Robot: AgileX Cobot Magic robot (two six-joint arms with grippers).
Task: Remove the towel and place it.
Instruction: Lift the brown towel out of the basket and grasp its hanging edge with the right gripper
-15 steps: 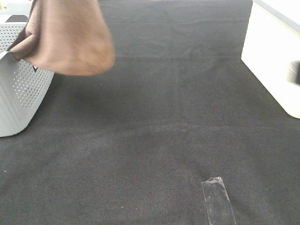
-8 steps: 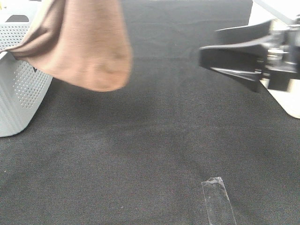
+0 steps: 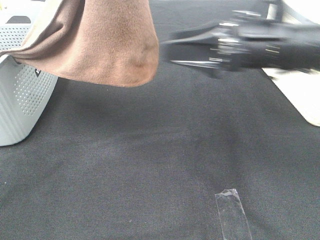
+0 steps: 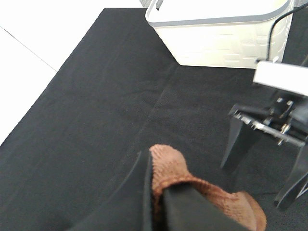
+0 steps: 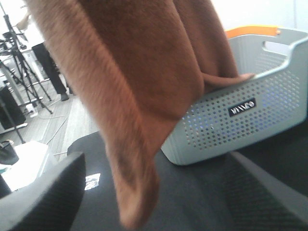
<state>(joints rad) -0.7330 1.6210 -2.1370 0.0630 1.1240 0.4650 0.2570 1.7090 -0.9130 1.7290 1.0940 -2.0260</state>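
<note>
The brown towel [image 3: 105, 45] hangs from above at the upper left, one end still draped over the rim of the grey basket [image 3: 20, 100]. My left gripper [image 4: 155, 180] is shut on a bunched fold of the towel [image 4: 211, 195]; it is above the frame in the exterior view. My right gripper [image 3: 167, 54] is open and blurred, and its tips are just right of the towel's hanging edge. In the right wrist view the towel [image 5: 139, 86] hangs between the open fingers [image 5: 43, 197], with the basket [image 5: 250, 110] behind it. The right gripper [image 4: 251, 186] also shows in the left wrist view.
A black mat [image 3: 150, 150] covers the table. A white bin [image 3: 300, 95] stands at the right edge and also shows in the left wrist view [image 4: 221, 33]. A strip of clear tape [image 3: 232, 212] lies on the mat at the front.
The hanging towel has swung and shifted to the right. My right gripper has come in from the right edge and moved left, up to the towel.
</note>
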